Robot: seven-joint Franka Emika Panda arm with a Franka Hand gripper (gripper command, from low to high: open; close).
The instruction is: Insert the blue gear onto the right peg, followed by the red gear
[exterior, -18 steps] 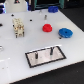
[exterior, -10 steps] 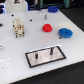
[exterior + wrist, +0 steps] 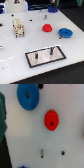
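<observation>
Gripper parts do not show clearly in either view, so I cannot tell whether it is released or clenched; a blurred dark-green shape (image 3: 2, 119) at one edge of the wrist view cannot be identified. Under the wrist camera lies the small round bright-red plastic gear (image 3: 51, 120), smooth and glossy with a dark hole in its raised hub. Near it lies the larger flat round bright-blue plastic gear (image 3: 28, 95), also with a dark centre hole. Two small dark spots beyond the red gear are too blurred to name.

In the exterior view both gears lie flat on the matt white table (image 3: 15, 50), the red gear (image 3: 47, 28) near the middle, the blue gear (image 3: 66, 33) just beside it toward the exterior view's right edge. Nearer the front edge lies a grey rectangular base plate with a black border (image 3: 45, 56). Two thin dark upright pins rise from it; the right peg (image 3: 51, 50) stands bare, apart from both gears.
</observation>
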